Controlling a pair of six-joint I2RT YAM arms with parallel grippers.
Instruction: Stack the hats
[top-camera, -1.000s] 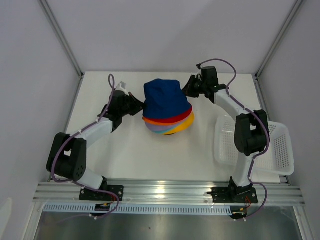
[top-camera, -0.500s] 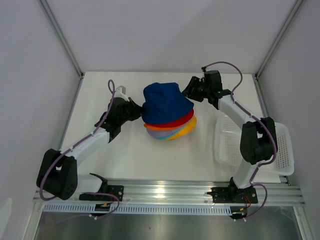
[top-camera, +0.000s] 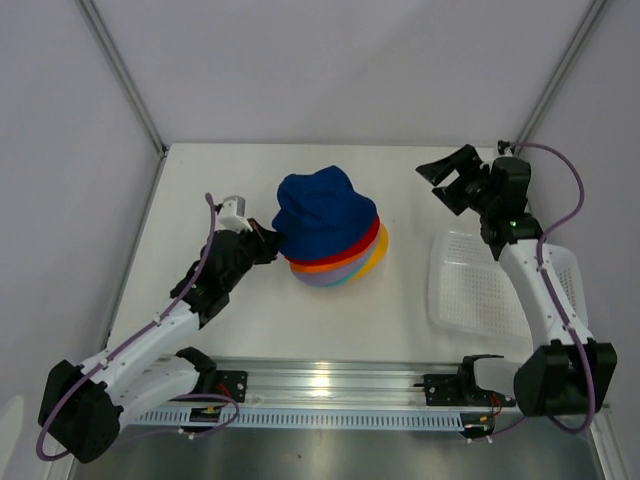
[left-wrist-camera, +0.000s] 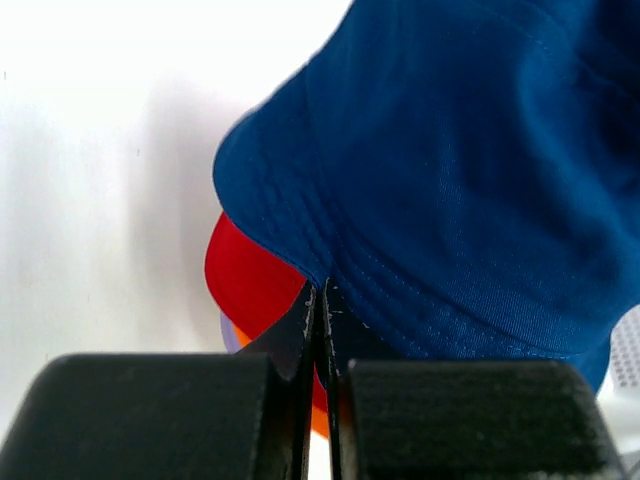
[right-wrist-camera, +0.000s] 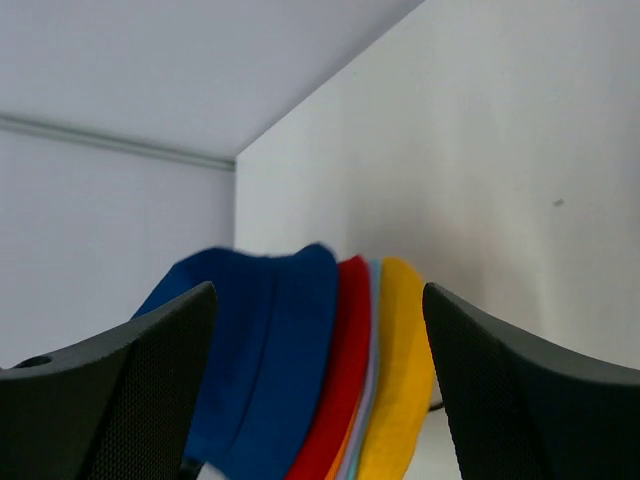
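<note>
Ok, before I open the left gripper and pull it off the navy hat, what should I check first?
1. Is the left gripper shut on the brim of the navy hat? Ok.
2. Is the right gripper open and away from the stack? Ok.
3. Is the navy hat on top of the stack? Ok.
4. Is the navy crown seated fully over the red hat? Cannot tell, it is hidden.
5. Are the brims lined up? Not ok: the red hat and the lavender hat stick out on the near right side.
6. Is the white basket apart from the stack? Ok.
</note>
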